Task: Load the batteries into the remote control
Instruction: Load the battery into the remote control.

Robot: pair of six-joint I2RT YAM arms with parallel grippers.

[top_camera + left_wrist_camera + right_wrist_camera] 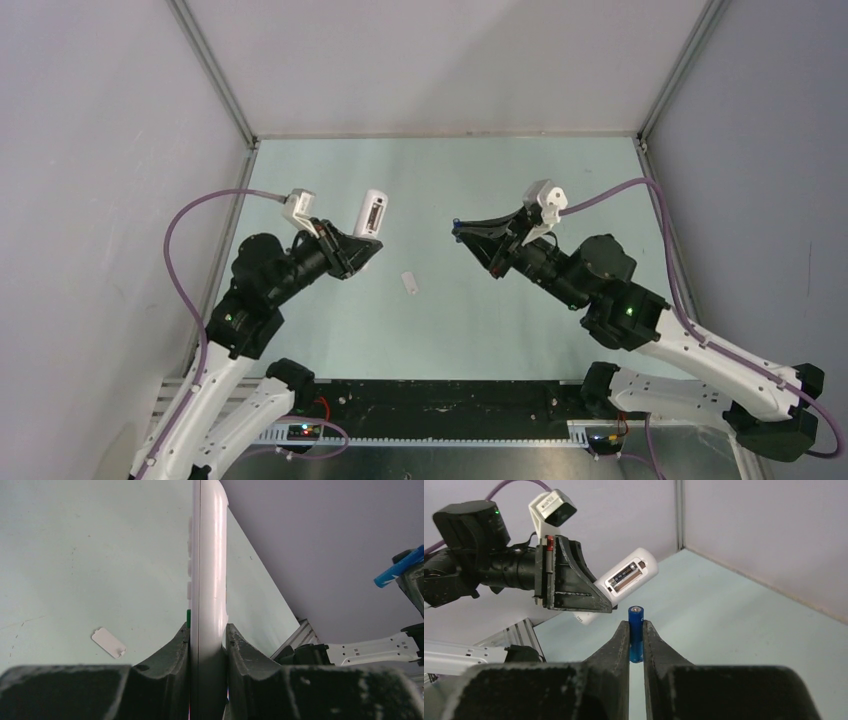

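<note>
The white remote control (371, 213) sticks up and away out of my left gripper (362, 243), which is shut on its lower end. In the left wrist view the remote (210, 555) stands edge-on between the jaws of the left gripper (207, 635). From the right wrist its open battery compartment (628, 575) faces me, and a dark cylinder seems to lie in it. My right gripper (636, 630) is shut on a bright blue battery (636, 625), held upright just short of the remote. The same blue battery (456, 223) (399, 570) shows in the other views.
A small white battery cover (409, 283) (108, 642) lies flat on the pale green table (500, 320) between the two arms. Grey walls with metal corner posts (215, 70) enclose the table on three sides. The left arm's wrist (489, 570) hangs close ahead of the right gripper.
</note>
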